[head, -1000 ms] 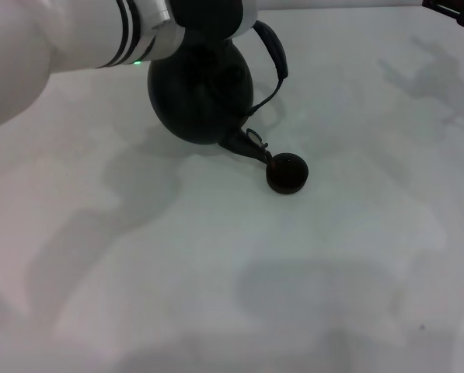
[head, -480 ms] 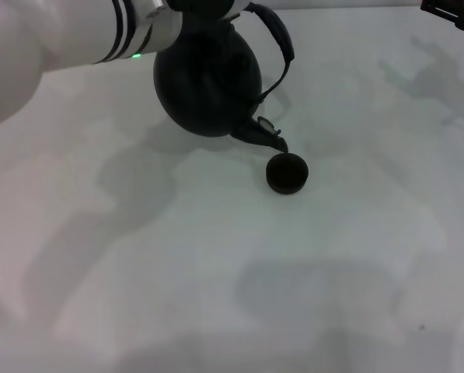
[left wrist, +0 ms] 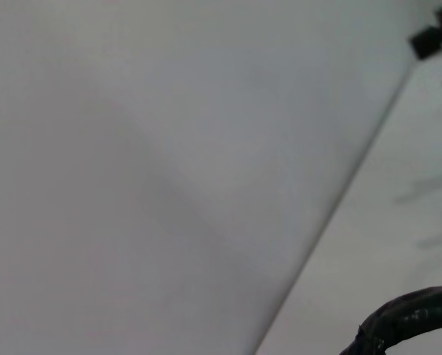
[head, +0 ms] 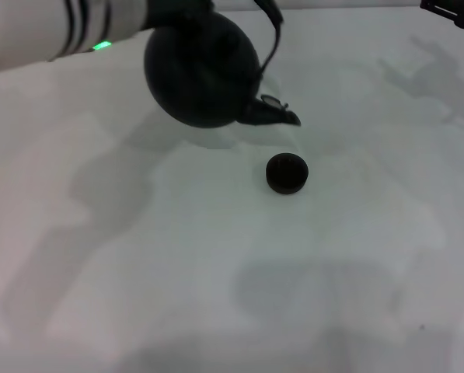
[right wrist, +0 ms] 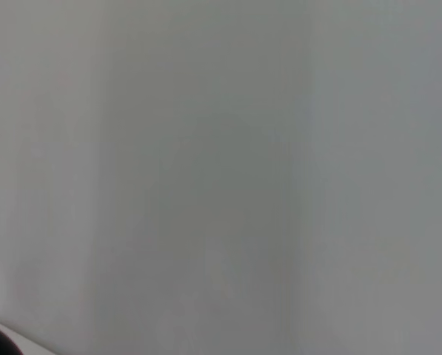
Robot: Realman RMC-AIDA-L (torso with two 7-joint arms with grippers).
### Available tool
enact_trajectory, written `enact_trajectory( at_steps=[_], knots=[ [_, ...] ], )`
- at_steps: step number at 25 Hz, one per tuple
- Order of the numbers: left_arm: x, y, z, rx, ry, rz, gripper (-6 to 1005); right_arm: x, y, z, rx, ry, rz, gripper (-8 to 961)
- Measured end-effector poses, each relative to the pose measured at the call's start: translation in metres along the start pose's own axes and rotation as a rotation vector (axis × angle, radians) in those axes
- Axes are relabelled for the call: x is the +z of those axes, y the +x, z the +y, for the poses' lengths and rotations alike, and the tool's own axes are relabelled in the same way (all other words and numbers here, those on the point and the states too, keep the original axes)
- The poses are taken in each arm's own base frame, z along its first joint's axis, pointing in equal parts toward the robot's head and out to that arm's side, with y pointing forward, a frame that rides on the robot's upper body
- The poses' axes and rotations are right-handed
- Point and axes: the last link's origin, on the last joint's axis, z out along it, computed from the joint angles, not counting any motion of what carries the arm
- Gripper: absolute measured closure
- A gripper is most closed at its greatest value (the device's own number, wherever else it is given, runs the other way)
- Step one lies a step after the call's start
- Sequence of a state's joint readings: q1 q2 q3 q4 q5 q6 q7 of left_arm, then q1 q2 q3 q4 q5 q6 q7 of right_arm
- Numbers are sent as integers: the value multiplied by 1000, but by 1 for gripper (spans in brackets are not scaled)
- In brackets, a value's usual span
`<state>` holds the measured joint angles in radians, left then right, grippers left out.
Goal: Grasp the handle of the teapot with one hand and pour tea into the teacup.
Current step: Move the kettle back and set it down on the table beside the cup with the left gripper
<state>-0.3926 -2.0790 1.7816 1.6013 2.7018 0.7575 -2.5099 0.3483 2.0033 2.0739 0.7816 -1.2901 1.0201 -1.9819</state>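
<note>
The dark round teapot [head: 200, 71] hangs in the air at the top middle of the head view, well off the table. Its short spout [head: 280, 116] points right, above and slightly left of the teacup. The small black teacup [head: 286, 172] stands on the white table. The arched handle [head: 273, 29] runs up out of the picture's top edge; a piece of it shows in the left wrist view [left wrist: 407, 318]. My left gripper [head: 186, 6] is at the top of the handle and carries the pot, its fingers mostly cut off. My right gripper [head: 451, 11] is parked at the far top right.
The white table [head: 216, 272] spreads around the cup, with only soft shadows on it. My white left arm [head: 53, 27] crosses the top left corner. The right wrist view shows a plain grey surface and a bit of something dark in the bottom left corner.
The teapot has risen and swung back from a steep tilt. Its spout, which was right at the teacup's rim, is now higher and apart from it. The cup has not moved.
</note>
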Motion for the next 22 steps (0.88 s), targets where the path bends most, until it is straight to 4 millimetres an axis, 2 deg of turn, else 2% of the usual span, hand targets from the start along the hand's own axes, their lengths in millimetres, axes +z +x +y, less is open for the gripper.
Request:
enact_trajectory(
  at_steps=[5,10,16,22],
  knots=[
    [-19,-21,-25,-203,41,79,887,1,0,0,-3,-3,4,93],
    [-41,-44,-42,-323,47,177,887,4,-1,2,-2,-13,4,93],
    [-66,-73,-49,-391,19,241,886,5,-1,3,1,-19,6,93],
    [-86,-113,-51,-464,2,291,886,4,2,4,11,-22,13,93]
  ],
)
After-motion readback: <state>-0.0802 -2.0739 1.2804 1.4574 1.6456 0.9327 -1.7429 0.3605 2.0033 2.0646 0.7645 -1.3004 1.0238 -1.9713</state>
